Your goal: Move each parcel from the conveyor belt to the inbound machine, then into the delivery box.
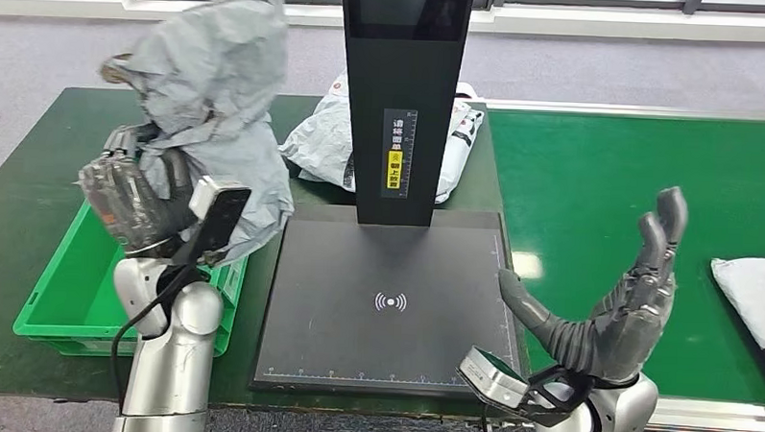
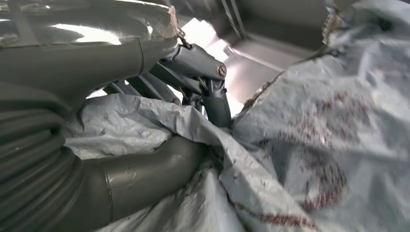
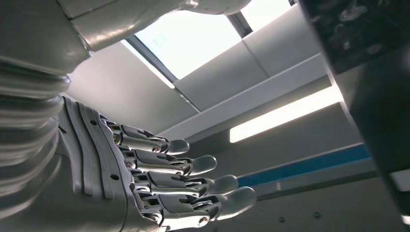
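A crumpled grey parcel bag [image 1: 214, 104] hangs in the air above the green delivery box [image 1: 68, 306], gripped by my left hand [image 1: 134, 203]. In the left wrist view the thumb and fingers [image 2: 212, 96] pinch a fold of the grey parcel [image 2: 309, 145]. My right hand [image 1: 616, 301] is raised at the right front edge of the black inbound machine's scan plate [image 1: 385, 303], fingers spread and empty; the right wrist view shows the same hand [image 3: 159, 179] against the ceiling. A white parcel [image 1: 329, 137] lies behind the machine's black post [image 1: 402, 101]. Another white parcel [image 1: 755, 296] lies on the green conveyor belt [image 1: 601, 185].
The green box sits at the left front of the dark green table [image 1: 24, 184]. The machine's tall post stands in the middle, between the two arms. Grey floor [image 1: 605, 70] lies beyond the table and belt.
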`<state>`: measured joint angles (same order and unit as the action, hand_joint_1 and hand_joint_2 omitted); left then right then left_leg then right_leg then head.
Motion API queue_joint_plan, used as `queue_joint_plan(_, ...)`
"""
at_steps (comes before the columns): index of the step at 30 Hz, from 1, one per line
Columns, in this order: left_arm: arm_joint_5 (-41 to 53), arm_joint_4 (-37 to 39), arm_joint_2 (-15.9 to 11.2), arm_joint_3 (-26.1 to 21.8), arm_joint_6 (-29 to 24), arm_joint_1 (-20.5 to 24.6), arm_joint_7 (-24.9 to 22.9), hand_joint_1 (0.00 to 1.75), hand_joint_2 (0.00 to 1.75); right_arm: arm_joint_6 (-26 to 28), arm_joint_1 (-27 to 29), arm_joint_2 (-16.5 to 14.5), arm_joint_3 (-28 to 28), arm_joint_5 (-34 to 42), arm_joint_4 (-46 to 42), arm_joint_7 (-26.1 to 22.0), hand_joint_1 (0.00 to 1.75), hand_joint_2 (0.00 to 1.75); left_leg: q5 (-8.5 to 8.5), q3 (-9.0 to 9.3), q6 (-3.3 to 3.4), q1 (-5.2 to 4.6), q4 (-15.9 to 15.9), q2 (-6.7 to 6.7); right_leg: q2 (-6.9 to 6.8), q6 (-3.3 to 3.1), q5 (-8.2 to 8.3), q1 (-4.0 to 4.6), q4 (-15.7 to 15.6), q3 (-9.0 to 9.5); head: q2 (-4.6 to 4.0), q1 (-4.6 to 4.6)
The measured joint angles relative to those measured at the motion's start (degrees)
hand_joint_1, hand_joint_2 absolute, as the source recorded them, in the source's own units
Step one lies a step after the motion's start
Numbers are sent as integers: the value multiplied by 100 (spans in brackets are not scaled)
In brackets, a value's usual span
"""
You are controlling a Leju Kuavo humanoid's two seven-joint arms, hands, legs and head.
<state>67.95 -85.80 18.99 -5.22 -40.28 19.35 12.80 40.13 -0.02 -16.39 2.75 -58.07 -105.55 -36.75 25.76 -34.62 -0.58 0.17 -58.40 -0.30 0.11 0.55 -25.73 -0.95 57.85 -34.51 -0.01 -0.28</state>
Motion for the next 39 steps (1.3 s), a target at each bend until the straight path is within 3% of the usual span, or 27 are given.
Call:
queue_joint_plan(6, -90, -429, -19, -518, 0, -133, 41, 175, 175, 0, 10, -3, -78, 38, 0, -31, 0, 175, 0, 0, 0, 0, 0, -1, -2, -1, -1, 1, 0, 0, 1, 0)
queue_joint_plan(16, -38, -570, -32, -764, 2, -187, 38, 175, 175, 0, 12, -3, -89, 33, 0, -12, 0, 175, 0, 1, 0, 0, -1, -1, -1, -1, -1, 0, 0, 0, 0, 0)
queue_joint_plan(28, 430, 500, -6, -1396, 9, -93, 135, 175, 175, 0, 12, -5, -89, 90, 7, 19, 0, 175, -1, 2, -1, 0, -1, 1, 1, -2, -1, 0, 0, -3, 0, 2)
queue_joint_plan(37, 446, 603, 4, -1475, 9, -69, 169, 175, 175, 0, 12, -5, -89, 88, 13, 41, 0, 175, -1, 2, -1, 0, -1, 1, 1, -2, -1, 0, 0, -3, 1, 2)
queue_joint_plan(39, 460, 716, 18, -1576, 9, -35, 208, 168, 175, 0, 12, -5, -89, 86, 23, 40, 0, 175, -1, 2, -1, 0, -1, 1, 1, -2, -1, 0, 0, -3, 0, 1)
